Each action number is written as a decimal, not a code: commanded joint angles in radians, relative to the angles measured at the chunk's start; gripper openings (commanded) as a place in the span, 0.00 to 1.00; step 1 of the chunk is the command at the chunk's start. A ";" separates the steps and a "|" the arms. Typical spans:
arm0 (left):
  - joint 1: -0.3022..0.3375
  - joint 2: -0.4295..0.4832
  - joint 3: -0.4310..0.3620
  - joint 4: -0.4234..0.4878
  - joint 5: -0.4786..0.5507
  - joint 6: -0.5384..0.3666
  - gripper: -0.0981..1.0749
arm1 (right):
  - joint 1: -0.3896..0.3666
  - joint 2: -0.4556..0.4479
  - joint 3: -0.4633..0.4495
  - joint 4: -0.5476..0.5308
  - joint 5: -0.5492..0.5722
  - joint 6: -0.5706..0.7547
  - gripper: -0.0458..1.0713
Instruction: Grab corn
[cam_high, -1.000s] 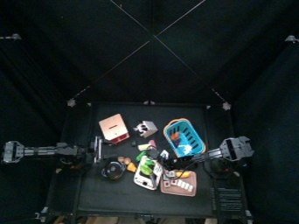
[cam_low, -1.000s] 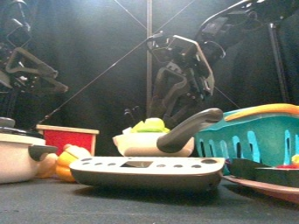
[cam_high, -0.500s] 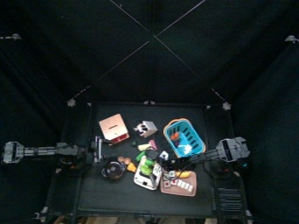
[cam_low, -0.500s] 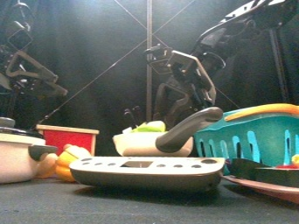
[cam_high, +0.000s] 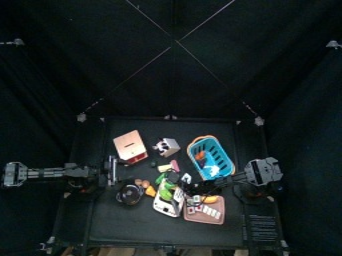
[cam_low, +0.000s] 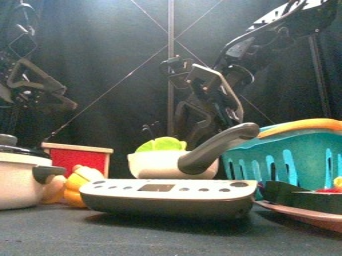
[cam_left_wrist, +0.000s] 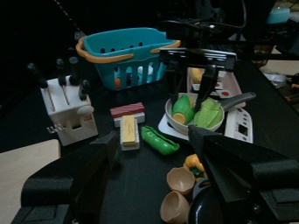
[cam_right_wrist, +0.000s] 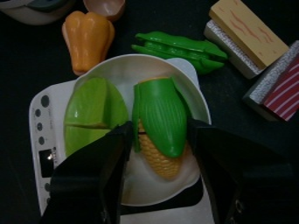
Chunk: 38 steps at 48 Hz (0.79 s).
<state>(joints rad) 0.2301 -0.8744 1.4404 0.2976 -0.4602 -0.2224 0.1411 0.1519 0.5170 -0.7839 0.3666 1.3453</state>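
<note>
Two jaws of the right gripper (cam_right_wrist: 149, 157) spread wide, straddling the corn (cam_right_wrist: 160, 122), not touching. Corn lies in white pan (cam_right_wrist: 187, 87) at tabletop (cam_high: 107, 205) centre; green pea pod (cam_right_wrist: 181, 48) at 12 o'clock of it. Left gripper (cam_left_wrist: 152, 175) at tabletop's 9 o'clock edge, jaws apart, empty.

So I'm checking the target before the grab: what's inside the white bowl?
The white bowl holds a yellow corn cob in green husk and a light-green cabbage-like piece. Whatever lies beneath them is covered.
</note>
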 joint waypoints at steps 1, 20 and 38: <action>0.002 0.006 -0.020 -0.002 -0.005 0.002 0.92 | 0.000 -0.008 -0.005 0.008 0.000 0.002 0.74; 0.002 0.006 -0.020 -0.002 -0.003 0.002 0.92 | 0.000 -0.066 -0.014 0.005 0.038 0.002 0.66; 0.002 0.006 -0.021 -0.002 -0.003 0.002 0.92 | 0.002 -0.127 -0.023 -0.017 0.097 0.002 0.65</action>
<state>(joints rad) 0.2301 -0.8744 1.4419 0.2976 -0.4602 -0.2224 0.1427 0.0690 0.5154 -0.7946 0.4633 1.3484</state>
